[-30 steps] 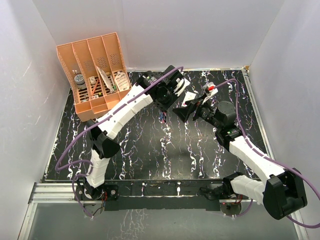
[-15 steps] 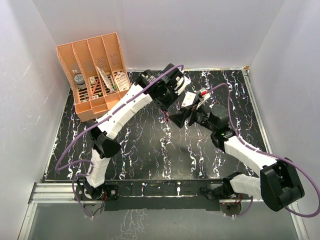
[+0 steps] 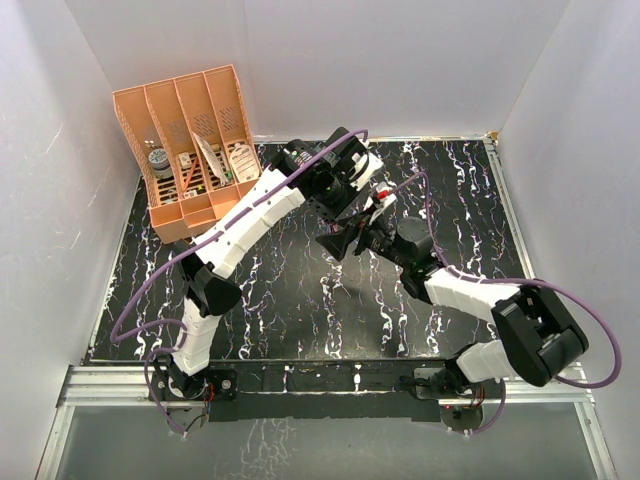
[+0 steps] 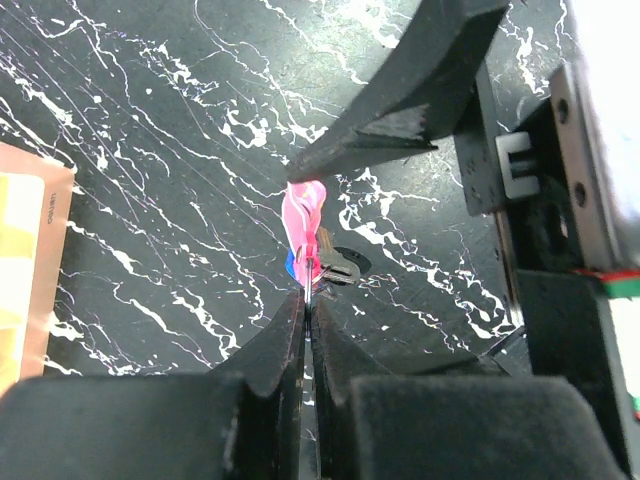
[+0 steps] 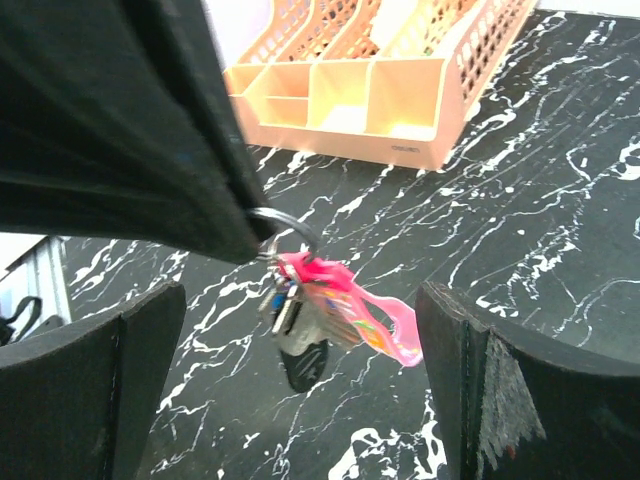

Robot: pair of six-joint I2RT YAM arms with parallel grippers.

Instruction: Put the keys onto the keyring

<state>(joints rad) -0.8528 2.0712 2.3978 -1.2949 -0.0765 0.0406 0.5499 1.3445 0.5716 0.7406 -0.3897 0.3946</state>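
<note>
Hangs mid-air over open black-marbled table [image 3: 270, 300], well apart from the orange organizer [image 3: 190, 140] at the far-left corner. Held by the left gripper [image 4: 308, 305], pinched tight on the silver keyring [image 5: 287, 224]; faced by the right gripper [image 5: 298, 300], spread wide. With pink fob [image 5: 385, 335] and keys [image 5: 297, 335] bunched beneath.

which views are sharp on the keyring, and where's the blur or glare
Right wrist: keyring fairly sharp, right gripper's fingers dark and soft. Left wrist: keyring softer, top right corner blown white. Top external: evenly lit, keyring too small to make out.
</note>
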